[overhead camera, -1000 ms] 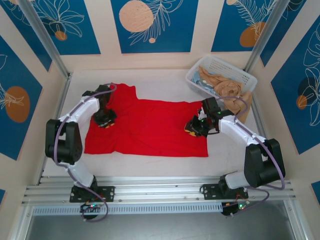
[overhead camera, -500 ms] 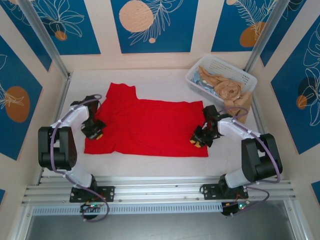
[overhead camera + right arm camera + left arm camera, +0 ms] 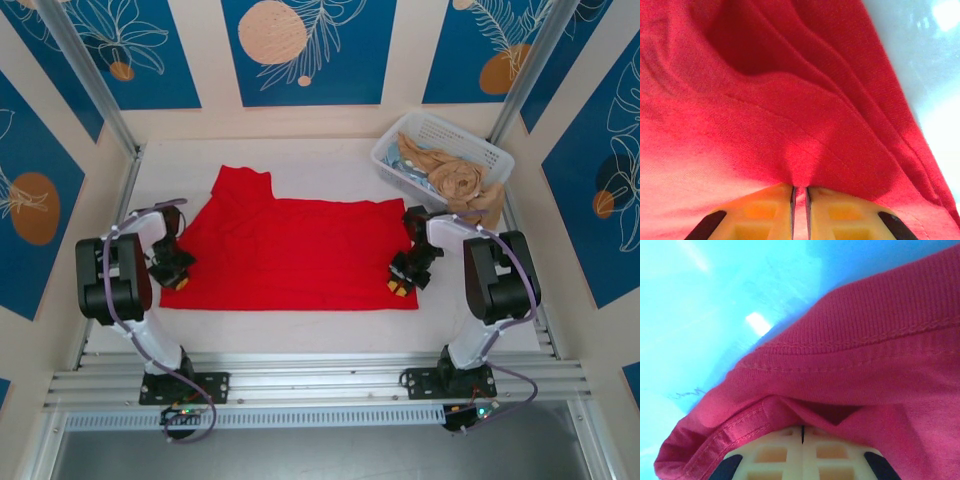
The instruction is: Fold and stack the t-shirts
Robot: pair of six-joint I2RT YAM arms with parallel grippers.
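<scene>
We found the shirt (image 3: 300,250) spread flat on the table (image 3: 330,160), one sleeve pointing toward the far left and the near hem running roughly parallel to the table's near edge.

The left gripper (image 3: 172,272) sat low at the shirt's near-left corner. In the left wrist view it was clenched: the cream fingers (image 3: 775,452) met along a thin seam, and the shirt's stitched hem was bunched over their tips.

The right gripper (image 3: 402,280) sat low at the near-right corner. In the right wrist view its orange fingers (image 3: 765,210) were slightly apart, not yet closed on the red cloth between them.

A white basket (image 3: 385,150) holding tan cloth stood in the far right corner of the table, near the shirt's far right corner.
</scene>
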